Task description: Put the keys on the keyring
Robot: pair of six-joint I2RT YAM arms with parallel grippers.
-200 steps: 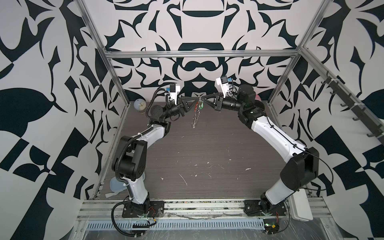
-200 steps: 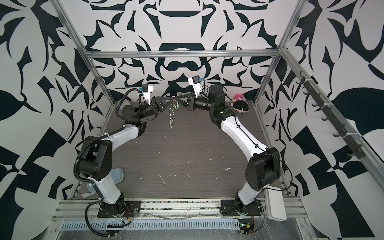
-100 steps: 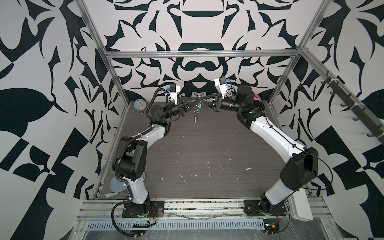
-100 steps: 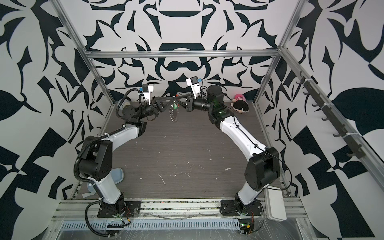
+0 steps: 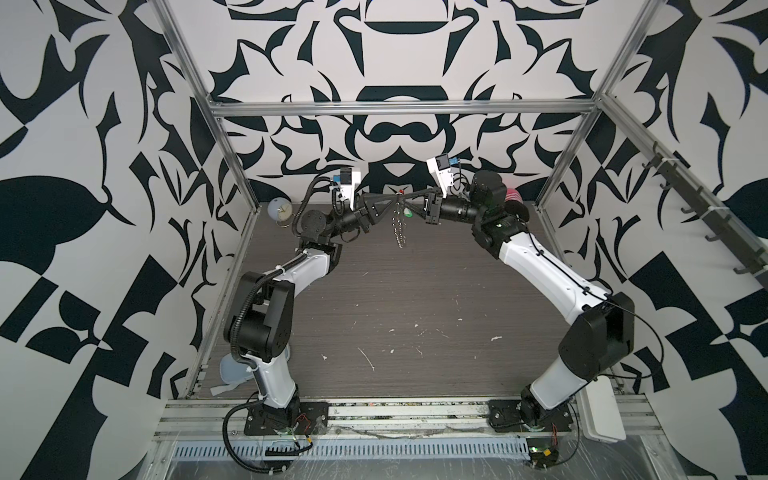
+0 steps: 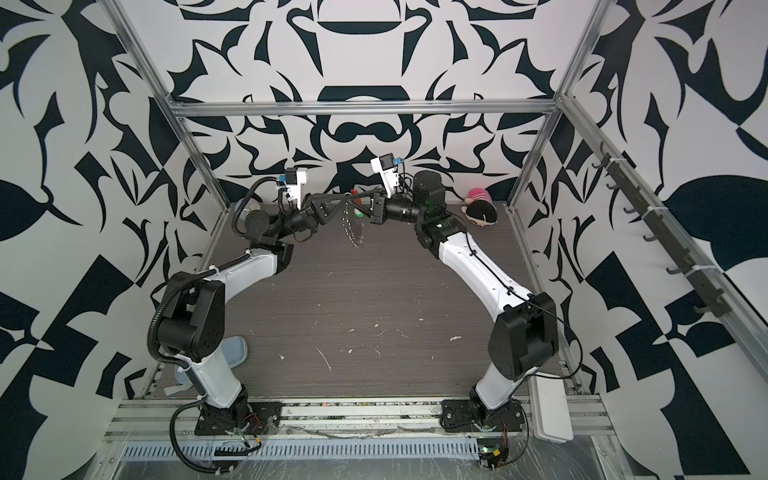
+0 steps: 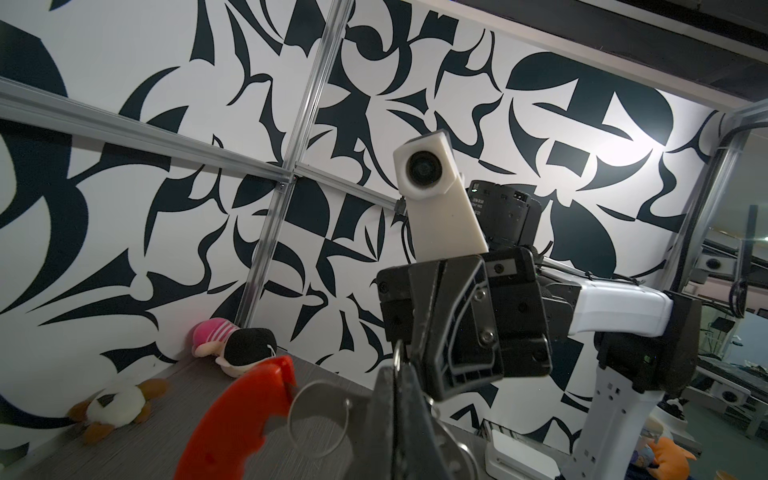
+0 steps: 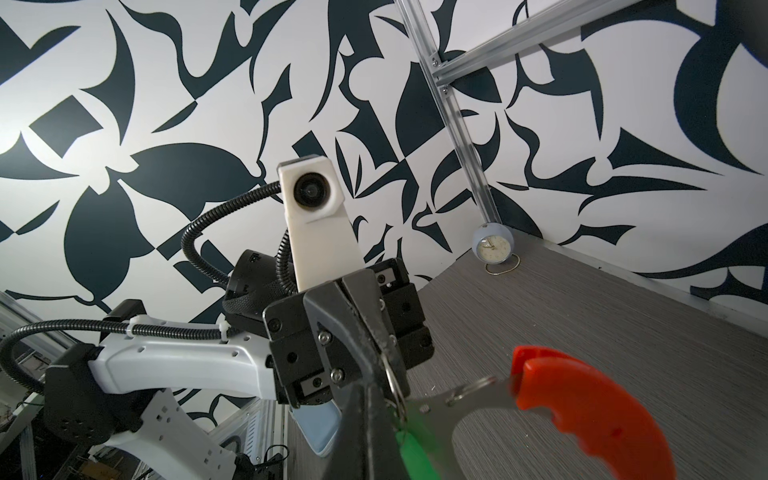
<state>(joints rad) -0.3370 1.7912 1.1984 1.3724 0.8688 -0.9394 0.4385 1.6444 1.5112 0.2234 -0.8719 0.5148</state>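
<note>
One green tag (image 8: 415, 453), dangling just under the right gripper (image 5: 406, 200) by its tiny ring, clear of the table (image 5: 415, 299). Right beside it, the keyring (image 5: 399, 224), hung between both sets of tips: red piece (image 8: 582, 411) just above them, small rings (image 6: 353, 232) strung in a bunch well below. Both grippers pinched fully together, tip to tip in mid-air: right apparently on the tag's ring, left gripper (image 5: 395, 202) apparently on the keyring's wire close beside; too crowded and blurred at the pinch to be sure of either. Judging by that: threading step in hand, tag up against the loop; tiny ring on the wire yet or not, cannot tell. Next, probably: hold the left steady as the anchor, slide the tag's ring along the wire away from the left tips, and only then ease the right apart. Calls for a small, slow move: thin wire, slippery ring, and a loose bunch below ready to snag.
</note>
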